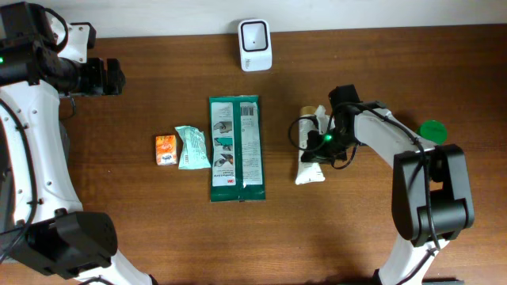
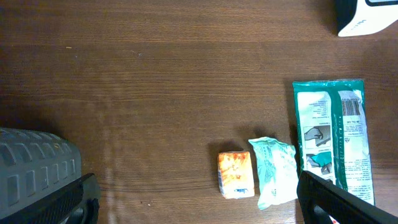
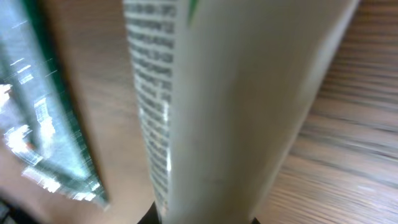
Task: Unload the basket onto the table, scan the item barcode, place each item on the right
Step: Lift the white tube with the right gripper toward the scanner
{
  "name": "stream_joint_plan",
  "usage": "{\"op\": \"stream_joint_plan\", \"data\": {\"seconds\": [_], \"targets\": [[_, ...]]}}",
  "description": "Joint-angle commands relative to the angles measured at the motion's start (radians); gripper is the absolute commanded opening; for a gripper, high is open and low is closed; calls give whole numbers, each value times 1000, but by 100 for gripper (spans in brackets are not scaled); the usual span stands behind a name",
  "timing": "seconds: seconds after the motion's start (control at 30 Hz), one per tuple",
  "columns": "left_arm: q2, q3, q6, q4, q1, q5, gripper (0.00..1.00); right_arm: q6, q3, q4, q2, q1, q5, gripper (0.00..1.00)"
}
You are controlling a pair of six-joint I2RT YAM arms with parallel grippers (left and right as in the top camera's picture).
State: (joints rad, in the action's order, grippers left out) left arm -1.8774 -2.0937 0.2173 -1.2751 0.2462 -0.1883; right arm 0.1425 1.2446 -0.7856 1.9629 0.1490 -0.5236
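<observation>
The item is a white tube with fine print, lying right of the table's centre. My right gripper is down on it and shut on it. In the right wrist view the tube fills the frame, blurred, and runs up from between my jaws, whose dark tips only just show. No barcode can be made out on it. The white scanner stands at the back centre, and its corner shows in the left wrist view. My left gripper hovers open at the far left, holding nothing.
A long green packet lies at the centre, with a mint packet and a small orange box to its left. All three show in the left wrist view. A green disc sits at the right.
</observation>
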Motion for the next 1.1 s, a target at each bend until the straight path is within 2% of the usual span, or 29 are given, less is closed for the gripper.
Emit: {"op": "stream_joint_plan", "data": {"seconds": [0.0,0.17,0.53,0.73,0.97,1.07], "targets": [[11,-7,13,2,0,-14,99,-173,61,3,-45,2,-334,4],[11,-7,13,2,0,-14,99,-188,113,2,-150,1,-515,4],[11,-7,13,2,0,-14,99,-187,123,-4,-452,1,-727,4],[11,-7,13,2,0,-14,99,-160,123,-4,-504,2,-838,4],[11,-7,13,2,0,-14,99,-160,123,-4,-504,2,-811,4],[11,-7,13,2,0,-14,99,-60,123,-5,-504,8,-649,4]]}}
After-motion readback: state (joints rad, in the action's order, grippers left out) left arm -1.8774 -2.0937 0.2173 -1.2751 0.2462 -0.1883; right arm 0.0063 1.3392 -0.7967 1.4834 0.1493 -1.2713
